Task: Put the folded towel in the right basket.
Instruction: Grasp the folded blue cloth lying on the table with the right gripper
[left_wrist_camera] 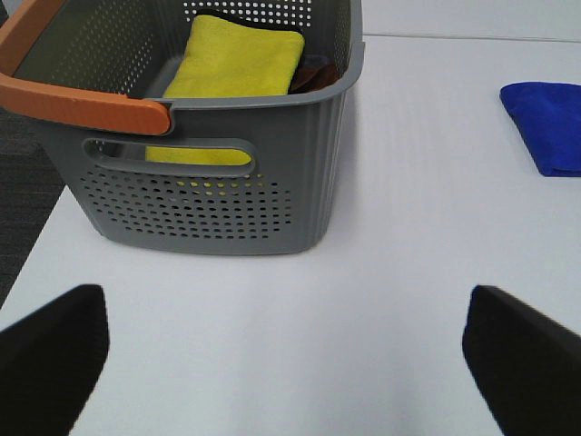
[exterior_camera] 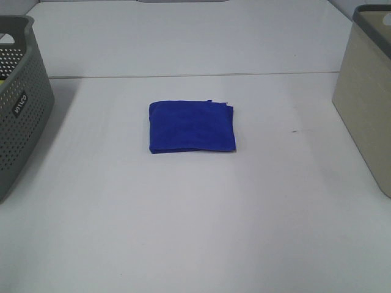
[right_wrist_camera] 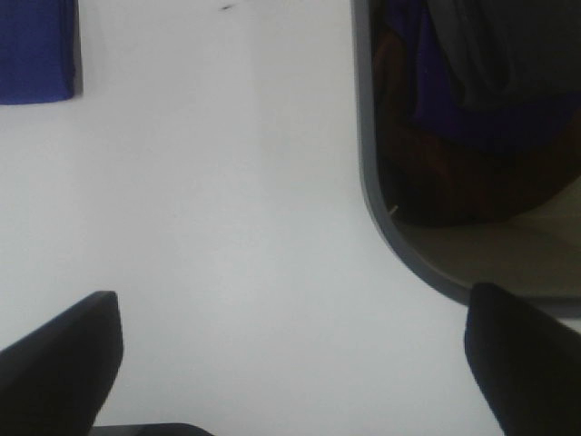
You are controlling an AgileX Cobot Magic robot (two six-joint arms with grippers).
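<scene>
A folded blue towel [exterior_camera: 191,126] lies flat in the middle of the white table; a corner of it shows in the left wrist view [left_wrist_camera: 550,123] and in the right wrist view [right_wrist_camera: 36,50]. The right basket [exterior_camera: 368,91] is beige with a grey rim and stands at the table's right edge; its rim [right_wrist_camera: 381,218] and dark cloths inside show in the right wrist view. My left gripper [left_wrist_camera: 286,363] is open and empty, near the left basket. My right gripper [right_wrist_camera: 290,363] is open and empty, beside the right basket. Neither arm shows in the exterior view.
A grey perforated basket [exterior_camera: 17,97] stands at the table's left edge. In the left wrist view it [left_wrist_camera: 218,163] has an orange handle [left_wrist_camera: 82,100] and holds a folded yellow towel [left_wrist_camera: 238,64]. A seam [exterior_camera: 195,75] crosses the table behind the blue towel.
</scene>
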